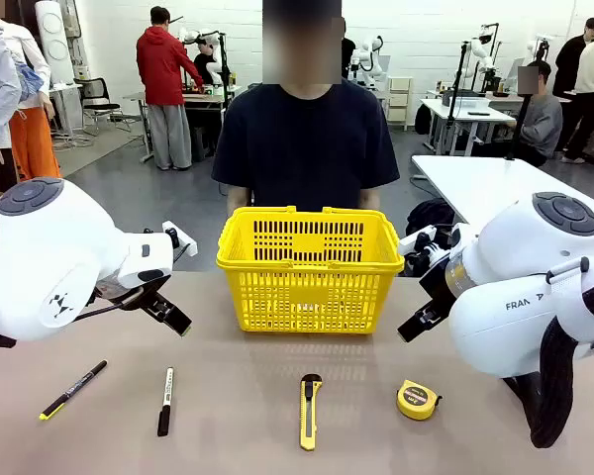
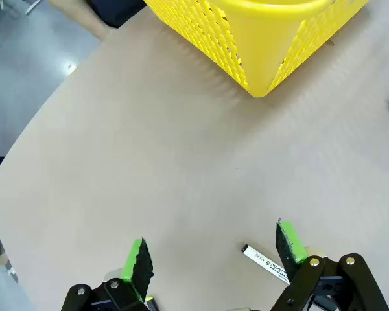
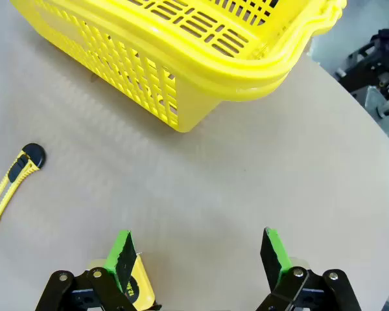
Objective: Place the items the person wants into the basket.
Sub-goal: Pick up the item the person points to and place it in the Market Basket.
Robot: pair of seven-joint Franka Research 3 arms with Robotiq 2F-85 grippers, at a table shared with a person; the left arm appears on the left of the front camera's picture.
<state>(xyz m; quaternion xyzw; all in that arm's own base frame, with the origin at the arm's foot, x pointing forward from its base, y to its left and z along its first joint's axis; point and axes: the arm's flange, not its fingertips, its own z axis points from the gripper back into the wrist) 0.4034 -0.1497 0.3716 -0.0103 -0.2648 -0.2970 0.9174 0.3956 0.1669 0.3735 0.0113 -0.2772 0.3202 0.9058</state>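
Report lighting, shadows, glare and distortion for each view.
Front view: even, diffuse light, sharp, a faint shadow at the foot of the basket on the matte table. Left wrist view: wide-angle lens, table edge looks bowed, soft basket shadow, left pincer in focus. Right wrist view: sheen on the basket rim, right pincer sharp, no glare on the table.

Bright, even overhead light; soft shadows, sharp focus.

Tan matte tabletop (image 1: pixel 247 430). Slim black-and-yellow marker pen (image 1: pixel 72 390) lies diagonally at near left. White-and-black marker pen (image 1: pixel 165 401) lies just right of it, not touching, pointing near-to-far. Far back: person in red hoodie (image 1: pixel 163 69) on the left, white worktable (image 1: pixel 495 183) on the right.
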